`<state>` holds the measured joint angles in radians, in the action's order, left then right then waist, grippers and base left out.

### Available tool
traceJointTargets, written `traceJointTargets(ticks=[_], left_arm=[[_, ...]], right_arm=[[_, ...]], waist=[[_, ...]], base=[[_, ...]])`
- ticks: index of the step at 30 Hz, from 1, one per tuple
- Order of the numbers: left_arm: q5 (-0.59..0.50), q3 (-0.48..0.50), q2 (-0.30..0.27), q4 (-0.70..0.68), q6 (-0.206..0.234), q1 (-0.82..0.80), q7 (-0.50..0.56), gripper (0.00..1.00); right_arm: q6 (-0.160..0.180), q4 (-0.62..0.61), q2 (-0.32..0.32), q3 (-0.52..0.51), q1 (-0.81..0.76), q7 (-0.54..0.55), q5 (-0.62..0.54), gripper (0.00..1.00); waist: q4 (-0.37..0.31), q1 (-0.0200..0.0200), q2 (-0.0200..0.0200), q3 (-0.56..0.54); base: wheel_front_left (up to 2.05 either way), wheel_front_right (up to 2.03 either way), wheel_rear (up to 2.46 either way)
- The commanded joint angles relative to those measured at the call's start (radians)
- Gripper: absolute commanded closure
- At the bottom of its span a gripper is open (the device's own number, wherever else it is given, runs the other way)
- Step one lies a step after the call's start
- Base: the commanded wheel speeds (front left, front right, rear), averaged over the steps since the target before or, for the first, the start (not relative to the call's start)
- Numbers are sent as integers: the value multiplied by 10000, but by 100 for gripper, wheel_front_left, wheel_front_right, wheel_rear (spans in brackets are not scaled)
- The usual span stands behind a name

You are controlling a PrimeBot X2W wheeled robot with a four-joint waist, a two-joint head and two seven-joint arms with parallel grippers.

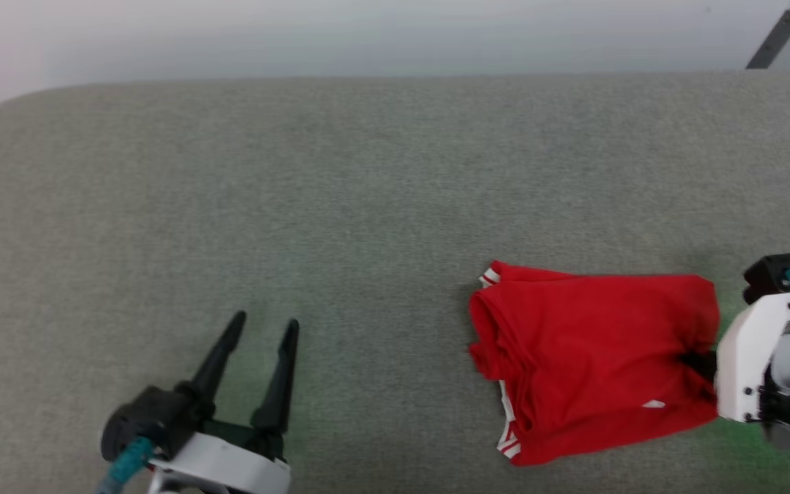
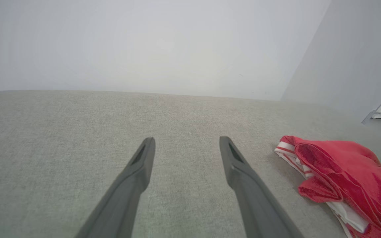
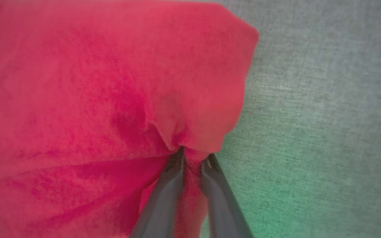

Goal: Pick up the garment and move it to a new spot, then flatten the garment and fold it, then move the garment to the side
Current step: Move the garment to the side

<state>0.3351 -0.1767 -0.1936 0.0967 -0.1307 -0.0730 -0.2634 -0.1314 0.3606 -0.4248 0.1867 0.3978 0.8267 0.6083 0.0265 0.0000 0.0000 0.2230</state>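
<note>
In the head view I count two grippers and one garment on one grey fabric surface. My left gripper sits at the lower left of the frame, its two dark fingers spread wide with nothing between them, well apart from the cloth. The garment, a red folded heap with white striped ends at its upper left and lower left corners, lies in the lower right of the frame. My right gripper comes in from the right edge, its fingertips buried in the garment's right edge. In the left wrist view my left gripper shows both fingers parted over bare grey surface, and the one garment lies at the right edge of the frame, red with white bands showing along its near side. In the right wrist view my right gripper has its two fingers drawn close together, pinching a fold of the garment, which covers the left and middle of the frame; grey surface shows at the right.
</note>
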Motion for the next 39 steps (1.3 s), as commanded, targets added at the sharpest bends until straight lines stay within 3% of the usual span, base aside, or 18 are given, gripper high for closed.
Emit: traceJointTargets(ticks=[1, 6, 15, 21, 27, 39], left_arm=[[9, 82, -86, -65, 8, -192, -6, 0], [-87, 370, -106, -161, 7, -223, -5, 0], [-614, 503, -273, -813, 8, -644, -5, 0], [-778, -128, -866, -815, 10, -1535, -5, 0], [-746, -975, -1492, -691, 10, -2771, -2, 0], [-681, -1462, -2206, -997, 10, -4175, -2, 0]], right_arm=[[14, 300, 295, 194, -135, -308, 53, 100], [25, 290, 101, 56, -90, -1541, 234, 100], [13, 425, -75, -683, 464, -3599, 374, 100], [14, 1165, -283, -975, 1051, -4819, -58, 100], [13, 2404, -741, -1565, 2020, -5850, -552, 100], [14, 4904, -1252, -2090, 4294, -7455, -1929, 100]], waist=[[-285, 0, 0, 69], [-1079, 0, 0, -15], [-3199, 0, 0, 250], [-4085, 0, 0, 810], [-4225, 0, 0, 1323], [-3719, 0, 0, 2204]], base=[[0, 0, 0], [0, 0, 0], [0, 0, 0], [0, 0, 0], [0, 0, 0], [0, 0, 0]])
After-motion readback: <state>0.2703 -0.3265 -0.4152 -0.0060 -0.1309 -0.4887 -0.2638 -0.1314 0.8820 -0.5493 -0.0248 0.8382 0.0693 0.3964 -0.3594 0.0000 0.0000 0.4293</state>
